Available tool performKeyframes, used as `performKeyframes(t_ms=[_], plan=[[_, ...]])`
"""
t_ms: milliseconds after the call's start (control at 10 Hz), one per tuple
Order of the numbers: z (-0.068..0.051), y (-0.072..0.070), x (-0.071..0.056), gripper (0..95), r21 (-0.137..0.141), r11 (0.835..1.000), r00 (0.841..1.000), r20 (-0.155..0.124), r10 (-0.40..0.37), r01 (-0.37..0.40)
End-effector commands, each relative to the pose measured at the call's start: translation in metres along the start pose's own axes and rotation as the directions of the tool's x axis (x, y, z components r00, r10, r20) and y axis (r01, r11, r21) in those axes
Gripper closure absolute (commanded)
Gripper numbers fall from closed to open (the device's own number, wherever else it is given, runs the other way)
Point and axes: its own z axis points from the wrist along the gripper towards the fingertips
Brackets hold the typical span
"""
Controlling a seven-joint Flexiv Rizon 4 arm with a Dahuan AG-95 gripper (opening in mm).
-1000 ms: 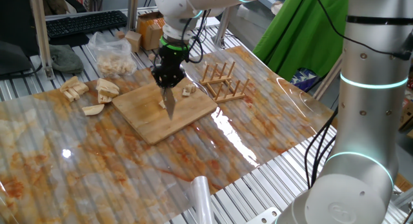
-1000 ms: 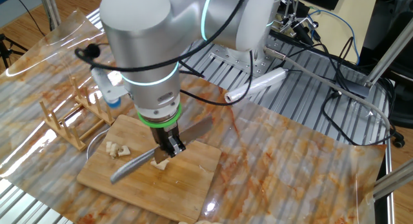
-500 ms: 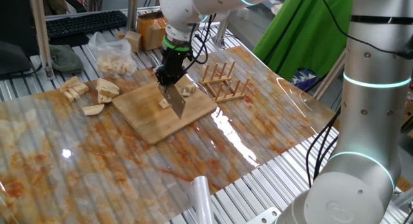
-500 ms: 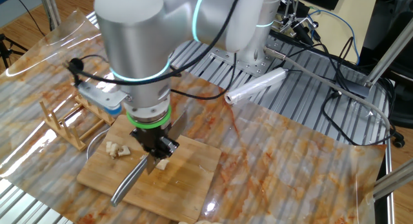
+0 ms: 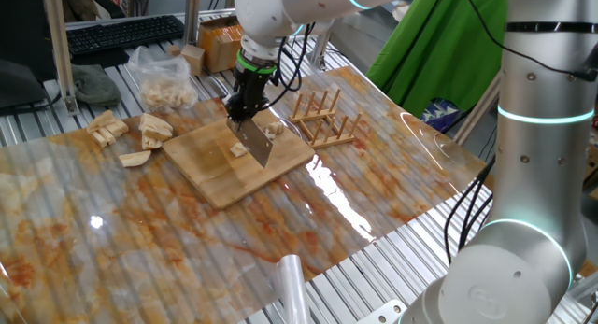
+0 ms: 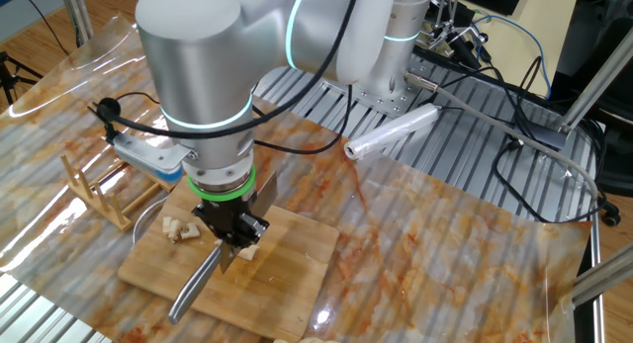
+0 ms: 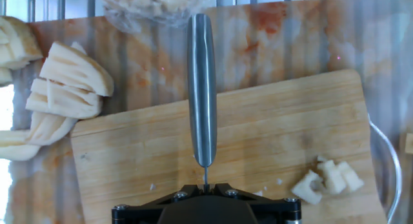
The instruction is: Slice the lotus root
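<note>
Over cutting board (image 5: 238, 161): gripper (image 5: 245, 110) clamped on knife (image 7: 201, 88), handle's long axis level, blade down

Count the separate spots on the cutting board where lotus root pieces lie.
2. One lotus root piece lies mid-board beside the knife blade; a small lotus root cluster lies near the cutting board edge facing the wooden rack. The blade may hide more.

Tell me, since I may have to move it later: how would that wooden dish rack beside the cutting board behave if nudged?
The wooden rack looks like thin slats and upright pegs, so it is probably light and would likely slide easily on the glossy table covering. It seems stiff, not floppy. Its low, wide base suggests that it would skid rather than tip, though the slim pegs could snap under a hard knock.
</note>
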Motion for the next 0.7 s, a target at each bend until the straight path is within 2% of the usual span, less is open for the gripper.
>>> performKeyframes(t_ms=[100,500,700], plan=[[0.0002,-0.0028,-0.0013,95.0,0.003,1.000,1.000,0.000,-0.014,0.014],[0.0030,-0.0075,-0.0023,95.0,0.002,1.000,1.000,-0.001,-0.019,0.019],[0.0092,-0.0060,-0.0041,95.0,-0.001,1.000,1.000,0.001,-0.021,0.021]])
